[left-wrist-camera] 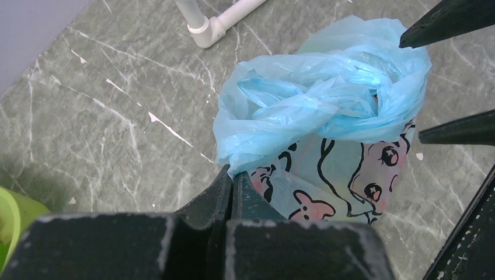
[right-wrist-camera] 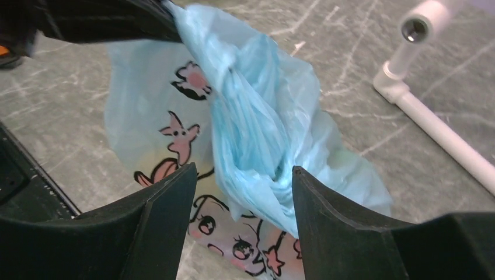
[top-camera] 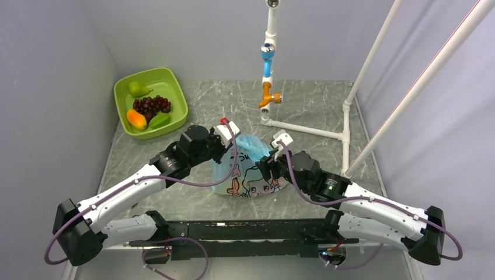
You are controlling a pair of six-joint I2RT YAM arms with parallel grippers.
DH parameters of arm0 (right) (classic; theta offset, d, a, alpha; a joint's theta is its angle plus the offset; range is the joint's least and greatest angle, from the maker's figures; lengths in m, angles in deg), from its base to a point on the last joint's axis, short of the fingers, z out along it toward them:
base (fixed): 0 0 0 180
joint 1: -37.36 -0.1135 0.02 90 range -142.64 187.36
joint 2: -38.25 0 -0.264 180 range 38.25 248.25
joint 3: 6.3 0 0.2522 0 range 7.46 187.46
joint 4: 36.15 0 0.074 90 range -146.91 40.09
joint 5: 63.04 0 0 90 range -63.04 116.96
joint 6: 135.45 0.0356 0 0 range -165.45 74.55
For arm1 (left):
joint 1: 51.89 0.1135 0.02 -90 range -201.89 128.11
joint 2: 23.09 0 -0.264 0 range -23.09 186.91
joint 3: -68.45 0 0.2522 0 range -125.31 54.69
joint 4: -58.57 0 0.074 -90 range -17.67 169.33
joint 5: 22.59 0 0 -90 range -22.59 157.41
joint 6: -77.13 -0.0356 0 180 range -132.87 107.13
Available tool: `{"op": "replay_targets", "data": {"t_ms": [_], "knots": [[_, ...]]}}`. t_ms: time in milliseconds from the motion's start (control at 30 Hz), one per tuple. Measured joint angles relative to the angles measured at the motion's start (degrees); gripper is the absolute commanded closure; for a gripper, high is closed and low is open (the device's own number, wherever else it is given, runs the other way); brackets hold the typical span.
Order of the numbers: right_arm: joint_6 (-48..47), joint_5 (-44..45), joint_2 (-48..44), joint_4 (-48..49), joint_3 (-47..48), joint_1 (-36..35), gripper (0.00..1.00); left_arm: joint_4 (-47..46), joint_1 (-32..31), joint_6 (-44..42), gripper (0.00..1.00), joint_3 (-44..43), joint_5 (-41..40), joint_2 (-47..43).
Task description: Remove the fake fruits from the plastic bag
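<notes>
The plastic bag [top-camera: 248,170], light blue with a cartoon face, stands on the table between both arms, its top bunched up [left-wrist-camera: 327,99]. My left gripper [left-wrist-camera: 232,173] is shut on the bag's left upper edge, pinching the film between its fingertips [top-camera: 226,154]. My right gripper [right-wrist-camera: 244,172] is open on the bag's right side [top-camera: 269,165], its fingers [left-wrist-camera: 449,17] either side of the crumpled top [right-wrist-camera: 257,116], with a gap to the film. Any fake fruits inside the bag are hidden by the film. An orange fake fruit [top-camera: 136,119] and a green one [top-camera: 159,120] lie in the tub.
A lime-green tub [top-camera: 175,81] at the back left also holds a purple grape bunch [top-camera: 152,105] and a pale pear [top-camera: 138,88]. A white pipe frame [top-camera: 303,129] with an upright post stands just behind the bag. A black rail [top-camera: 245,230] runs along the near edge.
</notes>
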Motion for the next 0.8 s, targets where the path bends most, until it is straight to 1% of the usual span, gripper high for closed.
{"op": "replay_targets", "data": {"t_ms": [167,333,567,800], "knots": [[-0.61,-4.13,2.78,1.77,2.47,-0.35,0.37,0.61,0.04,0.00,1.00,-0.02,0.00,0.09],[4.35,-5.22,4.72,3.02,3.02,-0.37,0.40,0.70,0.07,0.00,1.00,-0.02,-0.11,-0.04],[11.15,-6.47,8.09,2.93,5.55,1.36,0.42,0.72,0.09,0.07,1.00,-0.02,-0.13,-0.57],[13.53,-10.27,10.84,2.99,5.79,4.48,0.55,1.31,0.09,0.24,1.00,-0.13,-0.09,-0.57]]}}
